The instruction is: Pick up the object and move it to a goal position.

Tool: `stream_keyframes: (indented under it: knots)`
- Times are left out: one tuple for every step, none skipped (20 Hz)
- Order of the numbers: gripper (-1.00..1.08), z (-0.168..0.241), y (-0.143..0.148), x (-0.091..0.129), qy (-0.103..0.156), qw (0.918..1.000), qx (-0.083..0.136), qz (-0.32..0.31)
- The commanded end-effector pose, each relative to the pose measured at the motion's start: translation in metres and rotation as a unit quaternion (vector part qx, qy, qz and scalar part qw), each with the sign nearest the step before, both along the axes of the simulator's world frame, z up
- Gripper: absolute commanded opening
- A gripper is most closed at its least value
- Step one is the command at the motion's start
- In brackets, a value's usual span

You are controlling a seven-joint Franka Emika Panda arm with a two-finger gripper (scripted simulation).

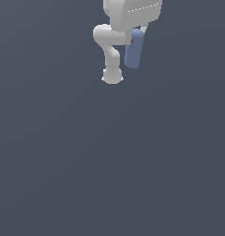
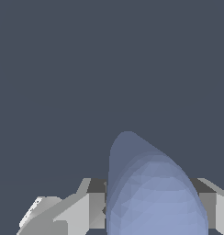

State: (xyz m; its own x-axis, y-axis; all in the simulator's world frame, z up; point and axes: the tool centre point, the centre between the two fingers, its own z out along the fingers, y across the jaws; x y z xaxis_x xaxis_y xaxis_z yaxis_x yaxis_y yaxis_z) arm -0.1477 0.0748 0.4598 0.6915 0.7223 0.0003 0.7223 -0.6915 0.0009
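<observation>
White gripper (image 2: 153, 209) clenched on the periwinkle-blue capsule (image 1: 134, 49), its fingers (image 2: 88, 206) pressing the rounded cylinder from either side in the wrist view. Seen from the exterior camera, the capsule hangs nearly upright below the wrist housing, near the top of the frame, tilted slightly and just to the exterior view's right of the arm's (image 1: 109, 50) pale elbow links, against plain dark grey.

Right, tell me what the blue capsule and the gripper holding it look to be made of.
Blue capsule: smooth matte plastic or rubber by the look; even periwinkle shading, no glints. The render shows faint facets, so the material stays open.
Gripper: white, hard-looking body with grey fingers, like painted plastic or metal; flat shading, crisp edges.
</observation>
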Motion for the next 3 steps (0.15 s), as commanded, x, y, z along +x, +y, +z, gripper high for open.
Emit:
stream_keyframes:
  knots:
    - [-1.00,0.0043,0.0016,-0.0002,0.000,1.0000,0.000,0.000]
    - [-1.00,0.0049,0.0019,-0.0002,0.000,1.0000,0.000,0.000]
    - [-1.00,0.0050,0.0020,-0.0002,0.000,1.0000,0.000,0.000]
